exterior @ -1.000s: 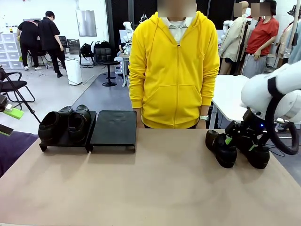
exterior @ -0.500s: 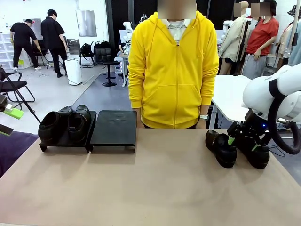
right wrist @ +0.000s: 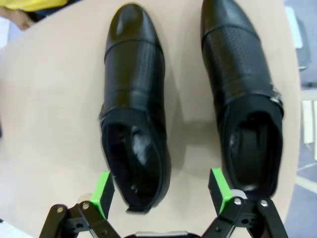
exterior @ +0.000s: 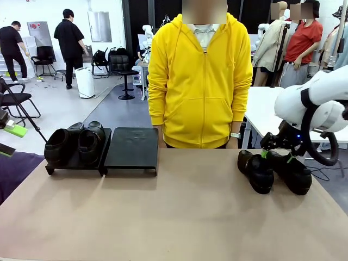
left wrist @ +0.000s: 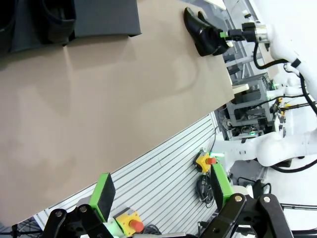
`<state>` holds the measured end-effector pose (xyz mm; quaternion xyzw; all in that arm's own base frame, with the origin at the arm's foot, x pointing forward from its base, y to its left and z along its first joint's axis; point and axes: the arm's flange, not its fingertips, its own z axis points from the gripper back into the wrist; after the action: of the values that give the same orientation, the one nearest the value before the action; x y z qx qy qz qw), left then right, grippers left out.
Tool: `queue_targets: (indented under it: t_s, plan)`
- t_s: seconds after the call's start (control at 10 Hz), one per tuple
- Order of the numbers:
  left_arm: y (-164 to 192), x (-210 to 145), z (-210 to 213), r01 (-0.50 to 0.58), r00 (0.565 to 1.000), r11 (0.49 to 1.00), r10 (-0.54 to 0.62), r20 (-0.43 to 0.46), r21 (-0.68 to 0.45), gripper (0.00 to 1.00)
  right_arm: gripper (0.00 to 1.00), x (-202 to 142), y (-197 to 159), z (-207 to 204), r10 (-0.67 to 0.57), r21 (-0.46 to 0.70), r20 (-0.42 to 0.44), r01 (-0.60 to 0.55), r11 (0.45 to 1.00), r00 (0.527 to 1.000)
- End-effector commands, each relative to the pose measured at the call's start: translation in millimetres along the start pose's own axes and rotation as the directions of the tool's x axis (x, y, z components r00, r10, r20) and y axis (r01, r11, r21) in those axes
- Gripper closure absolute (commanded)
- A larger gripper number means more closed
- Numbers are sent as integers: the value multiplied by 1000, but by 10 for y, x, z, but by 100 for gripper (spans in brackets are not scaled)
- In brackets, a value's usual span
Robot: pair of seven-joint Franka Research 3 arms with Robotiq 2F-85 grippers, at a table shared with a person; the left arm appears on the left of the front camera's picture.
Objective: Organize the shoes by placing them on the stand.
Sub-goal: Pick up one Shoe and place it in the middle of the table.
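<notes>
The right arm (exterior: 318, 100) is clad in smooth white rounded shells, banded in black at a joint. A black cable (exterior: 304, 138) is looped beside it, and a small blue light (exterior: 297, 136) is lit near the wrist. The right gripper (right wrist: 161, 191) and left gripper (left wrist: 163, 186) are built of black linkages with silver pivot screws and tipped with green pads (right wrist: 104, 192). The person (exterior: 201, 81) is dressed in a yellow zip hoodie over a pale collar.

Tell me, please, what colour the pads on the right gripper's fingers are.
Bright green pads, best seen in the right wrist view.
</notes>
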<state>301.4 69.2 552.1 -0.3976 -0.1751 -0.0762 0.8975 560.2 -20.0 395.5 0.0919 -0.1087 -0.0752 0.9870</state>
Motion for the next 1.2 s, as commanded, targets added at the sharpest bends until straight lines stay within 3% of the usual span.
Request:
queue_targets:
  t_s: [0.0,0.5,0.6,0.7,1.1]
  plan:
    - [17,-18,36,13,1000,1000,-13,-15,6,0,0,213,-59,-152,24,-10,-23,-25,1000,999]
    - [17,-18,36,13,1000,1000,-13,-15,6,0,0,289,-74,-459,45,20,-115,-43,999,992]
    - [17,-18,36,13,1000,1000,-13,-15,6,0,60,297,-65,-486,44,22,-128,-41,999,991]
    - [17,-18,36,13,1000,1000,-13,-15,6,0,100,298,-59,-503,49,26,-135,-46,999,990]
    - [17,-18,36,13,1000,1000,-13,-15,6,0,100,302,-23,-532,57,24,-158,-54,998,986]
